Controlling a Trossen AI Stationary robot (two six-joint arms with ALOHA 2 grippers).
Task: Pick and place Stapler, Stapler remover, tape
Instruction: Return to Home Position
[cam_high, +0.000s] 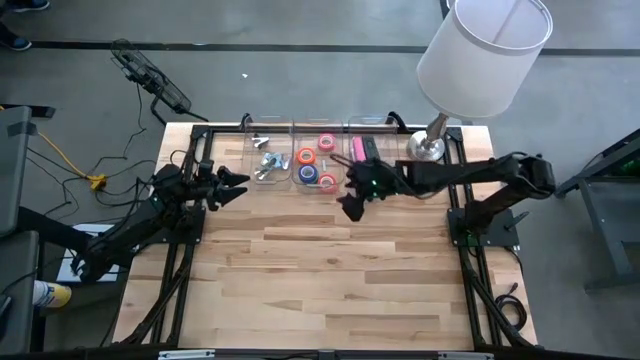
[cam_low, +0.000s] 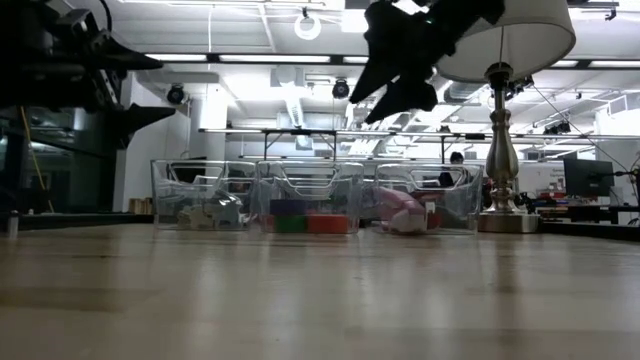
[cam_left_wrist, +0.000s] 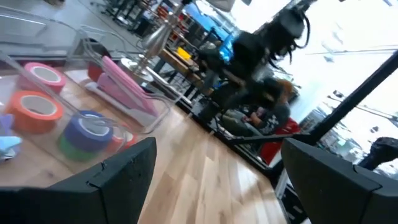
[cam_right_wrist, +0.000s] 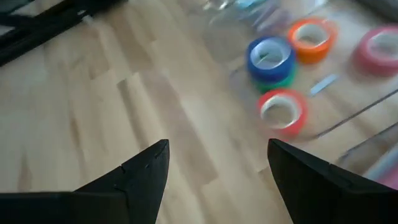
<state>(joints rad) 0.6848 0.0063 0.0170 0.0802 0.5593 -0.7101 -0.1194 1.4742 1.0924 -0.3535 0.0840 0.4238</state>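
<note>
Hovering over bare planks of the table (cam_high: 330, 285), just in front of the bins: my right claw (cam_high: 351, 192), fingers spread wide, nothing gripped. Its wrist view shows only wood in the gap.

My left claw (cam_high: 232, 185): likewise spread and empty, held near the table's left edge, close to the front of the left bin (cam_low: 200, 175).

Tape rolls (cam_high: 316, 162): all in the middle bin (cam_low: 310, 178). Pink, orange and red lie flat and apart; the blue one sits on a green one, which from above is hidden beneath it. Through the bin wall at table height they merge into coloured blocks.

Pink stapler (cam_high: 357, 150): in the right bin (cam_low: 430, 178), lying along its length. Second stapler (cam_high: 371, 149) lies just beside it, dark from above, colour hard to fix. Its near end lies close to my right arm.

Staple removers (cam_high: 266, 160): silvery claws in the left bin, one piece blue — the count cannot be made out.

Lamp (cam_high: 484, 50): base on the far right corner beside the right bin; shade cut off at the top in both wide views. My right arm is a blur in the left wrist view.
</note>
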